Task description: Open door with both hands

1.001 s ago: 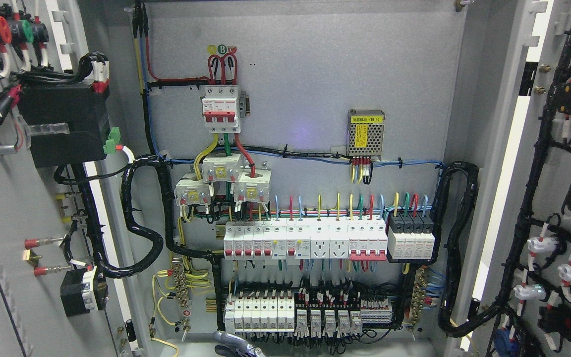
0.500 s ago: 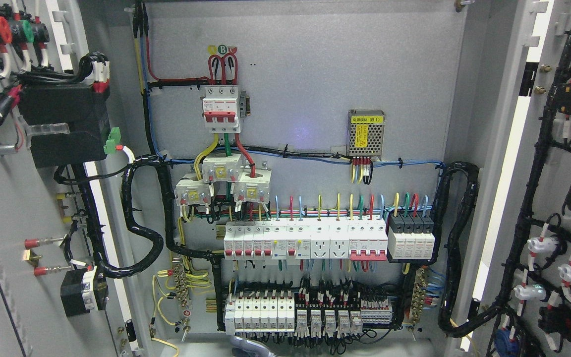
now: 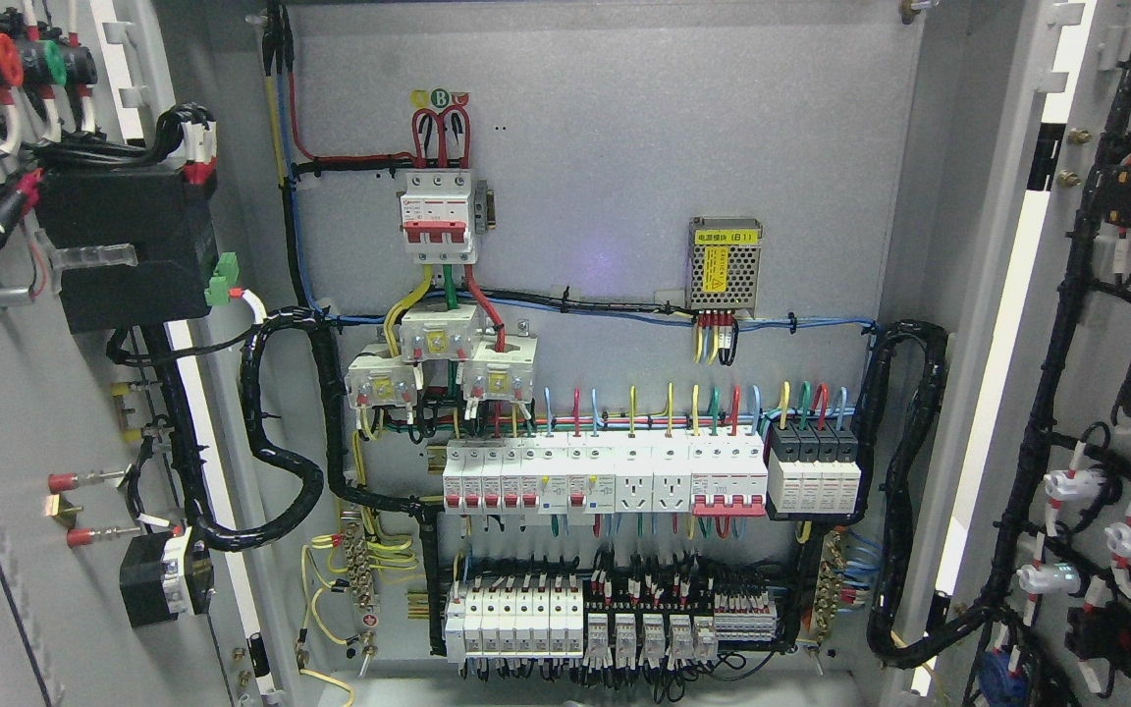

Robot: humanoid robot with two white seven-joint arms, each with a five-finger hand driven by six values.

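Doors of the electrical cabinet stand swung wide to both sides. The left door (image 3: pixel 26 412) fills the picture's left edge, its inner face carrying a black box (image 3: pixel 124 245), red and green lamp backs at the top and a black wiring loom. The right door (image 3: pixel 1105 393) fills the right edge, its inner face strung with black cable bundles and white lamp holders. Between them the grey back panel (image 3: pixel 605 147) is fully exposed. On it, a red-levered main breaker (image 3: pixel 438 214) sits near the top, a small mesh-cased power supply (image 3: pixel 725 265) to its right, a row of white breakers (image 3: pixel 605 476) across the middle, and terminal blocks (image 3: pixel 615 619) along the bottom. Black corrugated conduit (image 3: pixel 276 442) loops from the left door onto the panel, and another loop (image 3: pixel 904 491) runs down the right side. Neither hand of the robot shows anywhere in the head view, so nothing can be said of how open either one is or what it holds.
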